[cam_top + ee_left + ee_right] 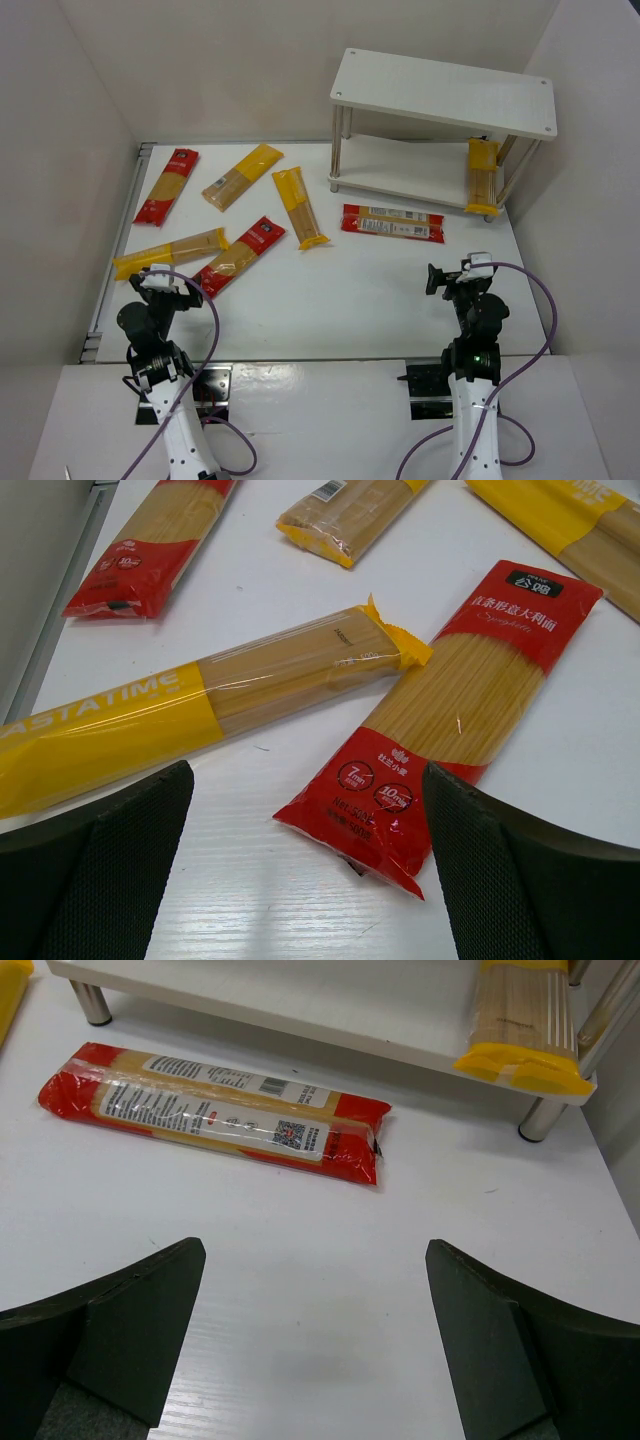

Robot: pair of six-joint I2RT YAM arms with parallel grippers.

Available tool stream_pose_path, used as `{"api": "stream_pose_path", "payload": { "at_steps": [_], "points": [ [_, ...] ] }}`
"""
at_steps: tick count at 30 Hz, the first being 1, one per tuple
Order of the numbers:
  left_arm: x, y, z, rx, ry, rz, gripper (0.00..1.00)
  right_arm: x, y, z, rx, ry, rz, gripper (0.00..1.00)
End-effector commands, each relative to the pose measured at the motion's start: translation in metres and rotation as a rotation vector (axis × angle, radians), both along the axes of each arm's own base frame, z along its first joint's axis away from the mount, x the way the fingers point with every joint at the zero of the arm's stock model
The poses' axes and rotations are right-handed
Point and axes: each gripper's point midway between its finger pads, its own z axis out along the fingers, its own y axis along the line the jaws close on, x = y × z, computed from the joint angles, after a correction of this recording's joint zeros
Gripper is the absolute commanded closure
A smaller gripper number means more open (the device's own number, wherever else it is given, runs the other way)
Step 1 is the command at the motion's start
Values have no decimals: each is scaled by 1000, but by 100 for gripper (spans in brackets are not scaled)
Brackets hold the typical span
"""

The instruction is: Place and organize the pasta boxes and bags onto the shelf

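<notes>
The white two-tier shelf (440, 90) stands at the back right. One yellow pack (482, 176) lies on its lower tier at the right end, also in the right wrist view (524, 1015). A red labelled pack (392, 222) lies on the table before the shelf, also in the right wrist view (215, 1112). Several more packs lie at the left: red (167, 186), yellow (242, 176), yellow (300, 206), red (240, 256) and yellow (170, 251). My left gripper (305, 870) is open and empty, just short of the near red pack (450, 720). My right gripper (315, 1345) is open and empty over bare table.
White walls enclose the table on the left, back and right. A metal rail (118, 245) runs along the table's left edge. Purple cables loop from both arms near the front edge.
</notes>
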Motion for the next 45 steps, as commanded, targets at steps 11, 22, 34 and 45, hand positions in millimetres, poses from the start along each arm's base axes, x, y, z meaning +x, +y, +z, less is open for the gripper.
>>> {"api": "stream_pose_path", "payload": {
  "at_steps": [11, 22, 34, 45],
  "points": [
    [1, -4, 12, 61, -78, -34, 0, 1, -1, 13, -7, -92, -6, 0],
    [-29, -14, 146, 275, -291, -17, 0, -26, -7, 144, -52, -402, -68, 0],
    [6, 32, 190, 64, 77, 124, 0, 3, -24, 221, -283, -171, -53, 0],
    [41, 11, 142, -276, 489, -16, 0, 49, 87, 127, -204, 440, 349, 0]
  ]
}}
